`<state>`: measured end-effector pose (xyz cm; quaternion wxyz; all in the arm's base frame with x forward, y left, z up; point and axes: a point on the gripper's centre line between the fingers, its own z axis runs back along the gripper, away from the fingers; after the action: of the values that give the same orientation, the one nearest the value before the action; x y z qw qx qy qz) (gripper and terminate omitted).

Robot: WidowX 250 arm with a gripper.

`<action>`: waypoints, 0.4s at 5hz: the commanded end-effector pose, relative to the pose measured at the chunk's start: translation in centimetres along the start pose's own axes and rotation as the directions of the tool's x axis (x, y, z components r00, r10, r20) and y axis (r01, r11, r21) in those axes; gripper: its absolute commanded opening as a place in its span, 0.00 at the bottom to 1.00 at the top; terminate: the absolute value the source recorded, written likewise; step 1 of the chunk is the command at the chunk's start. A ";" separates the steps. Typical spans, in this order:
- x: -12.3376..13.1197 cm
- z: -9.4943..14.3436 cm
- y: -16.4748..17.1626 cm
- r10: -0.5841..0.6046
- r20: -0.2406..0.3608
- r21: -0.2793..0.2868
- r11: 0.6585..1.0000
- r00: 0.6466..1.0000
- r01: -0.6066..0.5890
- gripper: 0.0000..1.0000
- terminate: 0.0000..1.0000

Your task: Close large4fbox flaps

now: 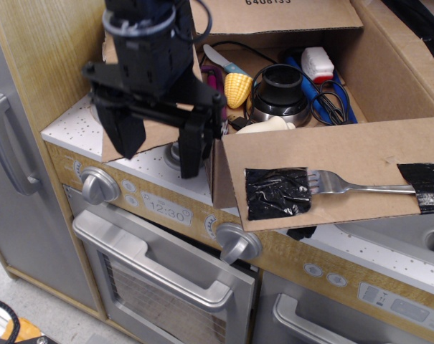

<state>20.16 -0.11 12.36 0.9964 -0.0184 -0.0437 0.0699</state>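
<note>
The large4fbox (386, 84) stands open on the toy stove top, with several items inside. Its long front flap (360, 154) hangs outward with a metal fork (346, 186) taped to it by black tape. The back flap (288, 16) with printed digits stands up. The right flap (410, 43) leans outward. The short left flap (156, 130) folds out to the left. My black gripper (158, 143) is open, with both fingers in front of this left flap, just over the stove top.
Inside the box are a toy corn cob (235, 84), a black and silver pot (280, 93) and a blue tool (313, 89). The toy stove has knobs (97, 186), an oven door handle (156, 269) and a wooden side panel (44, 57) at the left.
</note>
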 end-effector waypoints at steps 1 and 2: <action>-1.0 -2.6 0.0 0.044 0.050 -0.037 0.998 0.998 -0.043 1.00 0.00; -1.7 -4.0 0.0 0.056 0.078 -0.070 0.996 0.995 -0.050 1.00 0.00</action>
<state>18.37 -0.76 7.43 0.9902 -0.0591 -0.0753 0.1020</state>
